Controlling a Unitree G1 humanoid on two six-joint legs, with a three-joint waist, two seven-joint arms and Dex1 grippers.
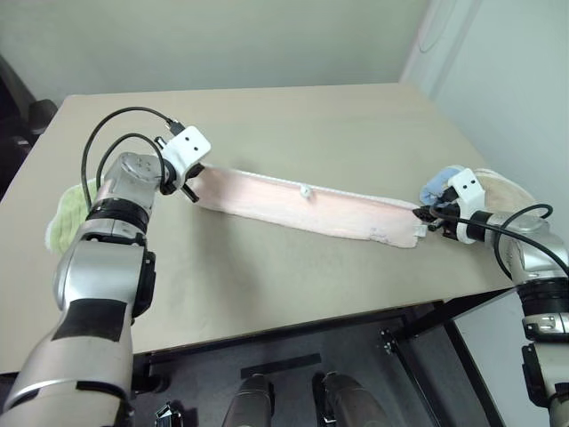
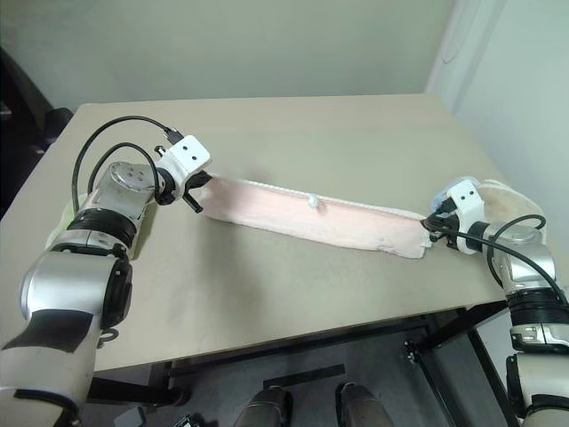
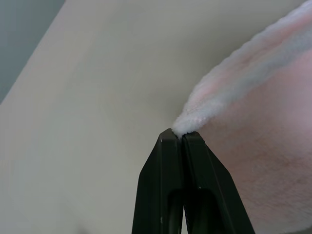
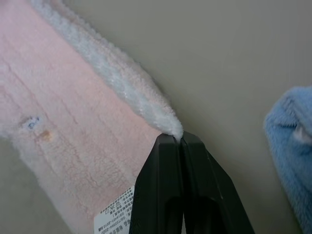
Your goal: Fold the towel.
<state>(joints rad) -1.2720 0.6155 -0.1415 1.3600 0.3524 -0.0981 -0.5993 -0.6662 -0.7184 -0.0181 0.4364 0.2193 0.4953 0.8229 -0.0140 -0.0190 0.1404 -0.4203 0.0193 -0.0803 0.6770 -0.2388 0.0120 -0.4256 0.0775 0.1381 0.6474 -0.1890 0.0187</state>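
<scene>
Pinching opposite towel [image 1: 302, 213] corners, both hands [image 3: 178, 136] [image 4: 176, 138] closed.

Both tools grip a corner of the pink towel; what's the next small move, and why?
Probably open both tools to let go of the corners. The pink towel is stretched between the tools, its held edge still above the table, each end corner clamped, so letting go would lay it down.

Lighting: soft, even, diffuse; moderately bright. Shadows: faint, narrow along the towel [image 1: 307, 211] on the table [image 1: 293, 124]. Glare: mild sheen on the metal arm casings. Focus: head views fairly sharp; wrist views soft (table surface featureless, towel pile blurred near the frame edges).
</scene>
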